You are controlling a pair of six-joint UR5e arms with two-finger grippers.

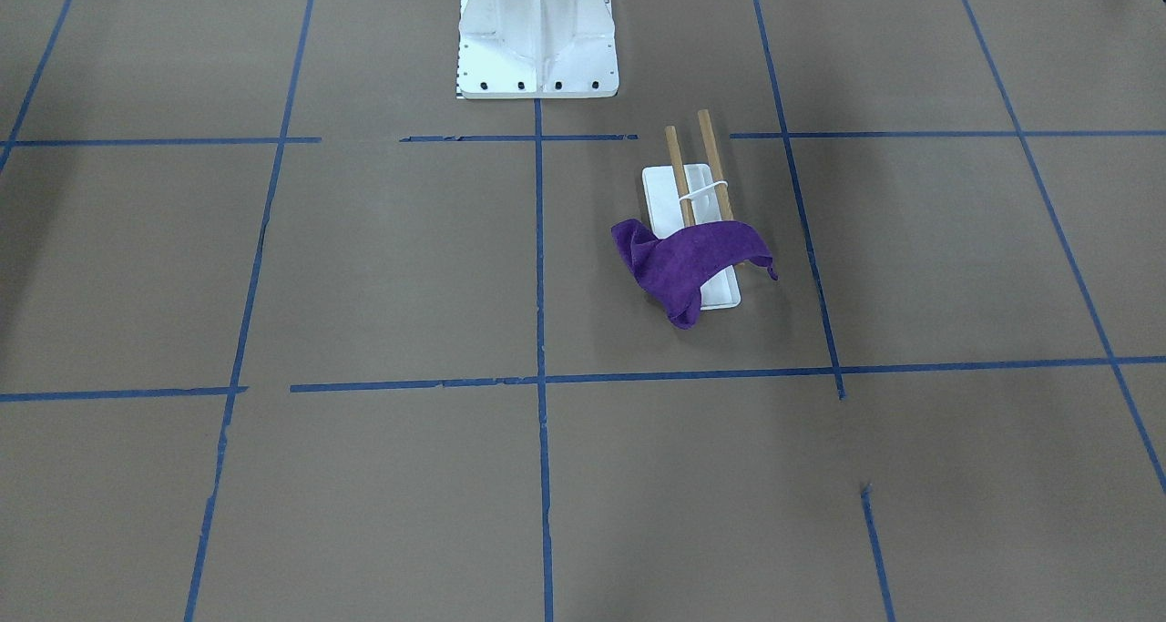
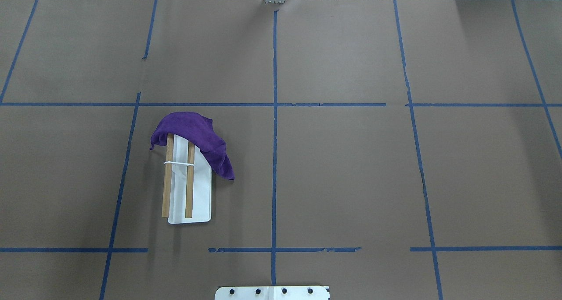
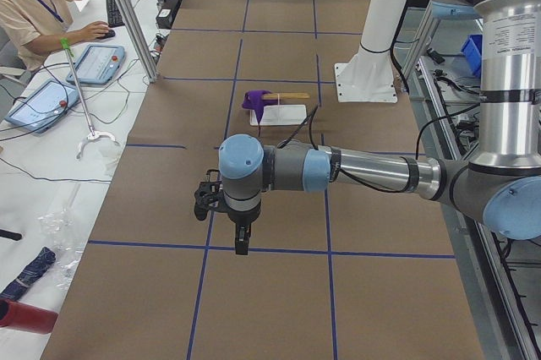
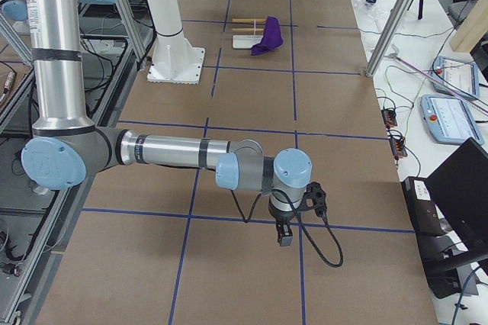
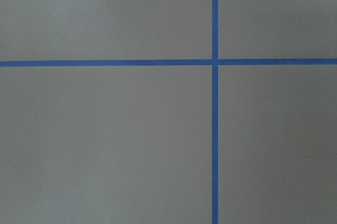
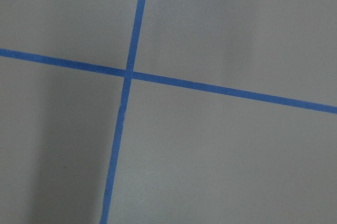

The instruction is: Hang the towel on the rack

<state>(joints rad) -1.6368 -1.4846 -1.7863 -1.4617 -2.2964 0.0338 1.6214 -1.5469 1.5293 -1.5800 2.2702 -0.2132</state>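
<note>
Item 1, towel (image 2: 193, 131): purple cloth, draped over the end of the rack (image 2: 202, 199) that points away from my pedestal (image 2: 272, 292). It covers that end of both rods (image 2: 167, 190). One side trails down toward my right, over the edge of the rack's base, to the bench (image 2: 351, 181). On the other side a small corner sticks out past the outer rod. The front view shows the same: the towel (image 1: 692, 258) lies across the rods with its longer lobe hanging down to the bench.

Item 2, rack: flat white base with two brown rods lying parallel along it, joined near the middle by a thin white bracket (image 2: 179, 163). It sits on my left half of the bench, in the middle row of squares, just left of the centre tape line.

Item 3, bench: brown paper cover, gridded with blue tape.

Item 4, left arm (image 3: 355, 167): stretched high over the bench, wrist pointing down, well apart from the rack. Its camera sees only paper and a tape crossing (image 5: 215, 62). Left jaws: I cannot tell whether spread or pressed together.

Item 5, right arm (image 4: 175, 149): likewise stretched out, wrist down, well apart from the rack, over another tape crossing (image 6: 128, 72). Right jaws: I cannot tell either.
</note>
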